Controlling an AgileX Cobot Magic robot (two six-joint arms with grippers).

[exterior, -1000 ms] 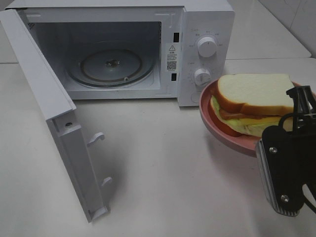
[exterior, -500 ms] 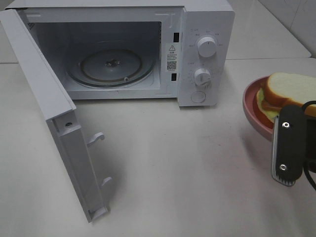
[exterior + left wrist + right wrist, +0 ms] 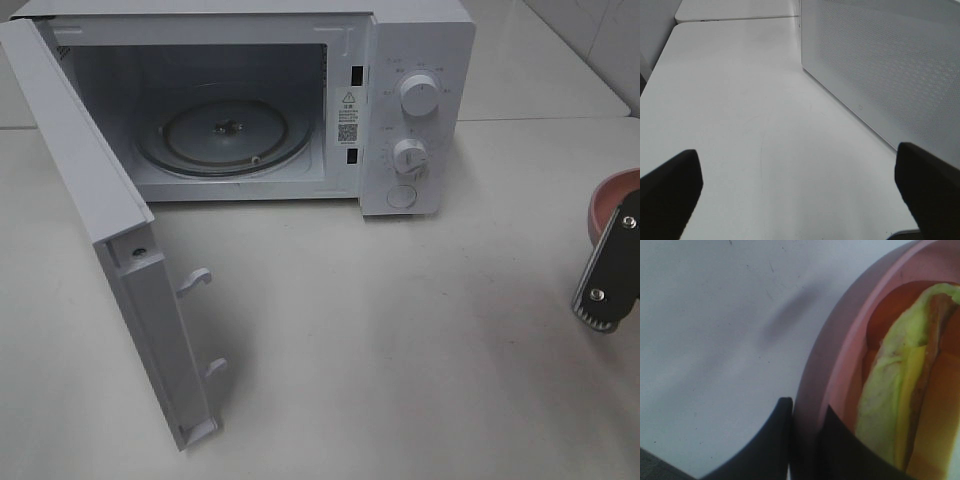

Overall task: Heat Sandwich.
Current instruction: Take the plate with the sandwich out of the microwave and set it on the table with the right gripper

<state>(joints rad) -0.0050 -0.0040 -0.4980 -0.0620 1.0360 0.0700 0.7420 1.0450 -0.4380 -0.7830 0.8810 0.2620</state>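
- At the back of the worktop (image 3: 400, 340) stands a white microwave (image 3: 415, 110), the landmark for all notes below.
- Microwave door (image 3: 110, 250) swung fully open, hinged on the side away from the control panel; two latch hooks show on its inner edge.
- Cavity holds a round glass turntable (image 3: 225, 133), lying flat, nothing on it.
- Control panel: two round knobs, upper knob (image 3: 418, 95) above lower knob (image 3: 409, 155), with a round button (image 3: 401, 197) below both.
- Right claw (image 3: 805, 440): its two dark fingers are clamped on the rim of the pink plate (image 3: 840, 355), one finger outside the rim, one inside. In the high view this claw sits well to the panel side of the microwave, at the frame edge (image 3: 610, 275).
- Only a sliver of the plate's rim shows in the high view (image 3: 610, 190), beyond the panel side of the microwave and forward of it.
- Sandwich (image 3: 900, 390): lies on the pink plate, outside the microwave; wrist view shows pale yellow-green and reddish-orange filling edges just inside the rim. Bread not clearly made out from this angle. Not visible in the high view.
- Left claw (image 3: 800, 200): fingers spread wide apart, nothing between them, over bare worktop beside the microwave's open door.
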